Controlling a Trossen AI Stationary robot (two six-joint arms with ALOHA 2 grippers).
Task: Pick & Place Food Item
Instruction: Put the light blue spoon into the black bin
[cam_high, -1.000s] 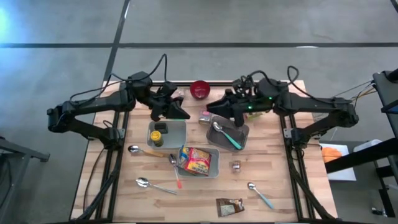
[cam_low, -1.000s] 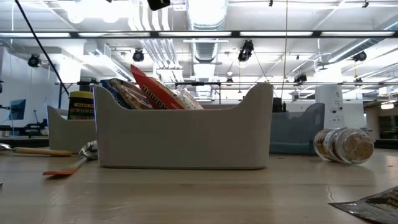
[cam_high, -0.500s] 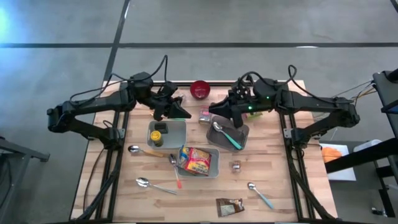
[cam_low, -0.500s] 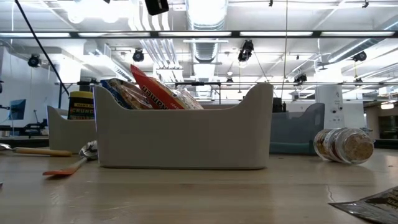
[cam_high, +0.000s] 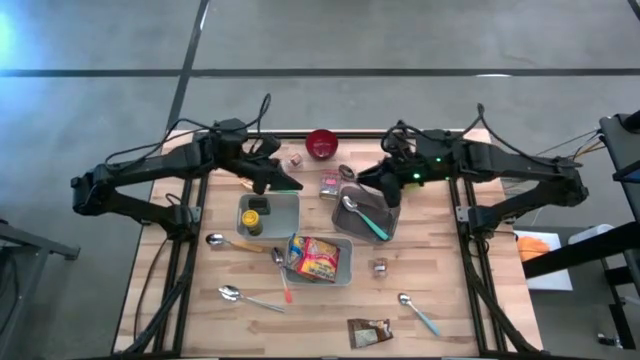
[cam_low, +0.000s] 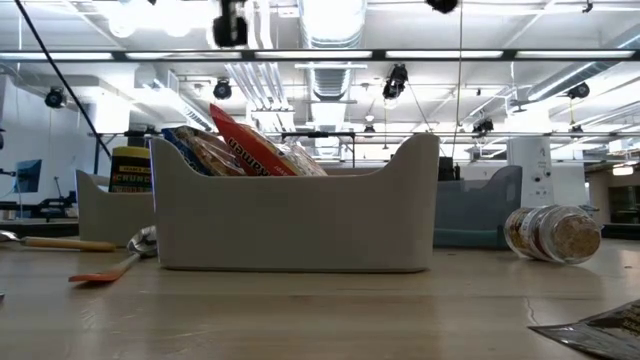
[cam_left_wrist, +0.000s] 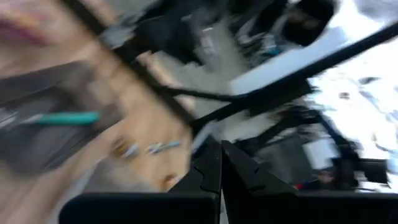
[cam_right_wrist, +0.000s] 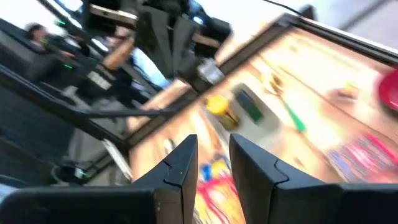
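Both arms are lowering near the trays.
The right hand, fingers slightly apart and empty, is lowering near the grey bin; the left hand, pressed together, is lowering too; the snack bag lies binned nearby.

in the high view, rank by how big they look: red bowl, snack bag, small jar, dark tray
1. dark tray
2. snack bag
3. red bowl
4. small jar
All sit on one table seen from straight above, so nearness hardly skews this.

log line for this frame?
left gripper: shut, empty, above left bin | right gripper: fingers apart, empty, above right bin | snack bag: in middle bin
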